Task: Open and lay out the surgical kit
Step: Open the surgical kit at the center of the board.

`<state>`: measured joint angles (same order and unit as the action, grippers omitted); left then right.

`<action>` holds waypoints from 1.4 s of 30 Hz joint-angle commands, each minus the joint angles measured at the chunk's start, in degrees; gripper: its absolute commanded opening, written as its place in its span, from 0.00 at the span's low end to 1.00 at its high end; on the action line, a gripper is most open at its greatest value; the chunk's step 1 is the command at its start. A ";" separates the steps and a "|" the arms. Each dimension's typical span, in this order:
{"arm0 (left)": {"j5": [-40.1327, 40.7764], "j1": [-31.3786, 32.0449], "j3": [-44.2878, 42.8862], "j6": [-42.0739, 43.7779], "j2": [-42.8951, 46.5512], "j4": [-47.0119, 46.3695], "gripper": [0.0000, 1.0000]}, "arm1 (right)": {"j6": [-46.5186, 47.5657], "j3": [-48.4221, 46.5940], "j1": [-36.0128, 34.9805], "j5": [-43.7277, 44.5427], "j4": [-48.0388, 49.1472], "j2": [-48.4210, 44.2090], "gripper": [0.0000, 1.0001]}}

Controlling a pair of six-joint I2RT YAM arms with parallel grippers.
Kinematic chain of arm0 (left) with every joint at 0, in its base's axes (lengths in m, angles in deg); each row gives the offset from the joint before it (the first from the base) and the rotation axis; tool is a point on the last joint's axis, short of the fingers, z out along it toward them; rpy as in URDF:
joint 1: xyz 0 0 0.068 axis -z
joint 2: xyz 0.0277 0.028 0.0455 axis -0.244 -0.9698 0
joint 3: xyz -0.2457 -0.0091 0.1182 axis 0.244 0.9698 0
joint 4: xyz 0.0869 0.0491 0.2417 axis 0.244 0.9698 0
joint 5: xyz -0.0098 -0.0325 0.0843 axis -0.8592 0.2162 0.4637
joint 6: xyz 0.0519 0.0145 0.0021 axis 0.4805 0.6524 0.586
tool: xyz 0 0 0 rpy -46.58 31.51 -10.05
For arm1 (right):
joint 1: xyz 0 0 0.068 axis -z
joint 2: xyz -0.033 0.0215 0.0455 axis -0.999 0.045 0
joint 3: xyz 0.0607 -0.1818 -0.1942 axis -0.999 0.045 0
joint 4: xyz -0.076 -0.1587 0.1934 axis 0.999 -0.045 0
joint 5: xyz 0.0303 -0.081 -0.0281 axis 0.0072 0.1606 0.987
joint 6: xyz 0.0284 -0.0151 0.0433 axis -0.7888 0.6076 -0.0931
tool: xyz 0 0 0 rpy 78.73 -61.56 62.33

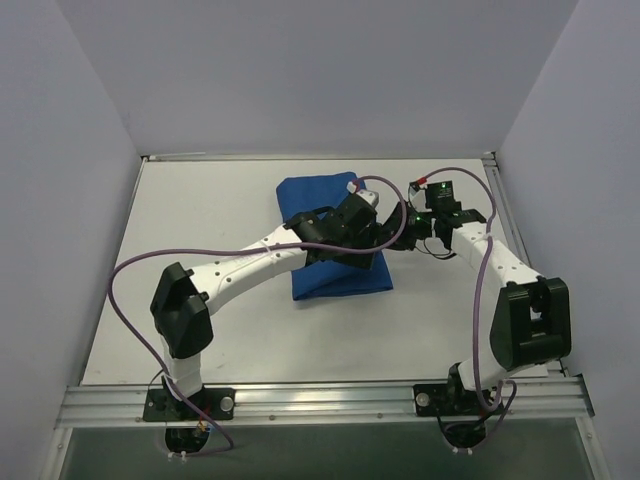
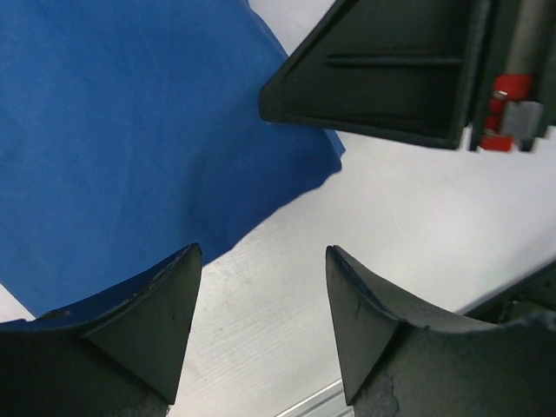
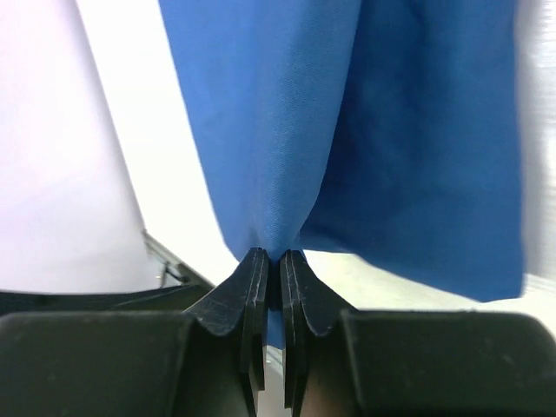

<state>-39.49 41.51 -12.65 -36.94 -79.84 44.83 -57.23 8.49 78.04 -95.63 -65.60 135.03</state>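
Folded deep-blue drape on table, centre, toward far side. Right gripper pinched tight on cloth fold at right edge. Left gripper spread wide, empty, over same edge. Limp, light fabric, contents hidden; best taken by loose corners.

A white desk is enclosed by pale lavender walls at its left, far and right edges. A ribbed aluminium rail runs along the near edge, and a thinner metal strip lines the right edge.
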 commanded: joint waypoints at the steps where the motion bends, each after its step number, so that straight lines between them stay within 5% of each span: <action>1: 6.53 1.14 -1.45 0.48 -0.62 -3.11 0.68 | -7.64 -1.72 -0.28 -1.88 -0.49 -2.95 0.00; 5: 9.35 1.67 -0.67 -1.19 -0.71 -4.24 0.75 | -9.59 -1.10 -0.46 -1.61 -1.09 -3.66 0.00; 20: 10.05 2.11 -3.92 -0.92 -5.54 -6.80 0.75 | -17.32 0.83 -1.68 -1.96 2.05 -5.32 0.00; 23: 10.85 1.76 -5.06 -0.93 -6.06 -6.10 0.61 | -18.29 1.71 -1.86 -2.05 2.76 -5.85 0.00; 24: 10.93 1.49 -5.32 -1.19 -6.07 -5.75 0.41 | -18.99 2.06 -1.78 -2.05 3.29 -6.11 0.00; 27: 13.03 -0.17 -5.59 -2.85 -5.81 -3.38 0.02 | -19.35 2.85 -1.86 -1.88 4.43 -6.82 0.00; 28: 13.91 -0.53 -5.33 -3.73 -4.24 -2.93 0.02 | -18.91 2.68 -1.78 -1.44 4.35 -6.82 0.01; 29: 14.62 -1.75 -3.41 -4.09 -3.00 -3.19 0.02 | -17.95 2.24 -1.60 -0.91 3.22 -6.65 0.17; 34: 16.91 -8.25 5.30 -7.50 8.31 -1.97 0.02 | -6.72 -6.01 -0.90 2.59 -3.90 -1.83 0.54; 37: 16.74 -14.05 12.59 -8.48 16.74 -0.29 0.02 | -1.96 -12.76 -1.24 6.54 -10.57 0.90 0.64; 42: 17.00 -25.11 21.90 -12.17 27.40 7.25 0.02 | 5.96 -20.69 -5.28 10.78 -14.28 5.12 0.63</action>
<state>-25.91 20.92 5.97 -45.75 -59.32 45.42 -58.92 -7.55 75.63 -88.40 -74.39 138.17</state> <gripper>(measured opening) 0.064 0.634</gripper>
